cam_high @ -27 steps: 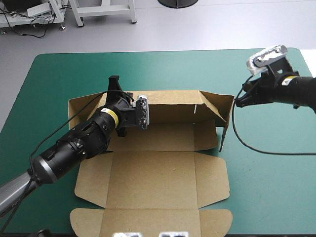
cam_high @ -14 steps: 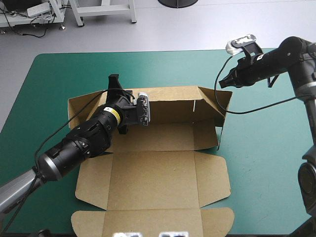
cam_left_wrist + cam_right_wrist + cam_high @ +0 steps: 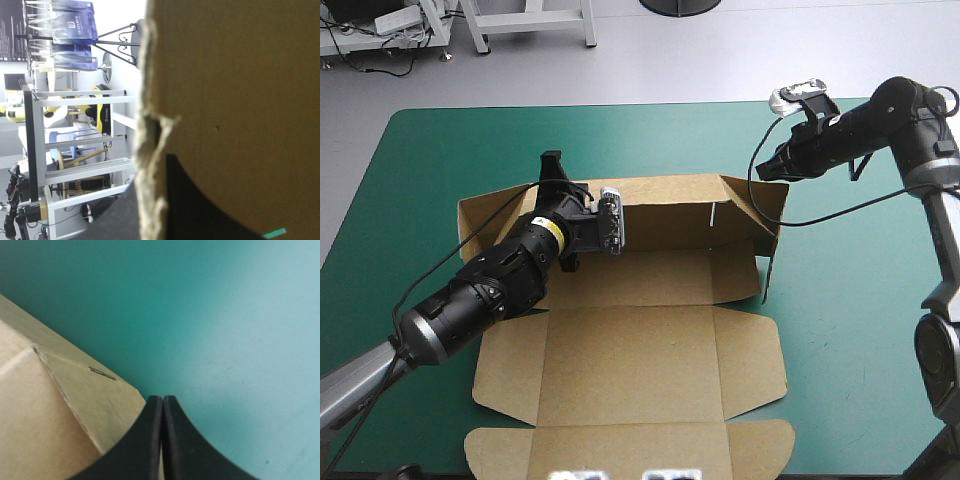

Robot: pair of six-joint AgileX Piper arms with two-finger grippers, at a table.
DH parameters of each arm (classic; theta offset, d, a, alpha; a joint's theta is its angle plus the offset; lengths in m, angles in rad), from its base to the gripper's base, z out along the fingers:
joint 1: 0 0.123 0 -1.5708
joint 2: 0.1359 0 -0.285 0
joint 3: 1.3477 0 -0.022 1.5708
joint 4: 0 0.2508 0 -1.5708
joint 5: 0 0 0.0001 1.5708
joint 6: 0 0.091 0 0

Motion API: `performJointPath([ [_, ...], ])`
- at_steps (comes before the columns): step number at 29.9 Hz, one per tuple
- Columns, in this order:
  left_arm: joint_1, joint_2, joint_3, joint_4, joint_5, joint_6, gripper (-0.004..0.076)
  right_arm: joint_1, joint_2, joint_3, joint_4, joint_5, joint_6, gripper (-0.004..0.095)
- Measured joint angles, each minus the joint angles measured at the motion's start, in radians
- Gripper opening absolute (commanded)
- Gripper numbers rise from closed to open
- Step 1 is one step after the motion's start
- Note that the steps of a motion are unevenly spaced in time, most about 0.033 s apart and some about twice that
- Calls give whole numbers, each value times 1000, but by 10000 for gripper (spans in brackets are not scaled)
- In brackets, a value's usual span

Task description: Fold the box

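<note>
Teal-green cover (image 3: 440,160) fills most of the frame; the brown box (image 3: 660,275) is spread at centre, far wall (image 3: 670,215) raised, lid (image 3: 630,370) flat toward the lower edge; that wall is pinched left of centre by the left gripper (image 3: 556,172); the right gripper (image 3: 763,172), fingers pressed together on nothing, is poised at the upper-right corner; shoved hard there, the wall could be torn from the pinch, the box skewed.
</note>
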Motion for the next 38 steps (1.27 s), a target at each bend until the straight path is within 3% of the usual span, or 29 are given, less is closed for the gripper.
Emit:
performJointPath([
  [15,0,17,0,2,10,0,-6,37,-59,225,56,-9,-139,-25],
  [21,0,17,0,0,16,0,-6,37,-128,325,135,-11,-349,-25],
  [31,0,17,0,-6,20,0,-6,-83,-179,548,450,-28,-802,-23],
  [38,0,17,14,1,8,-1,-6,-97,-244,711,562,-146,-1007,-18],
])
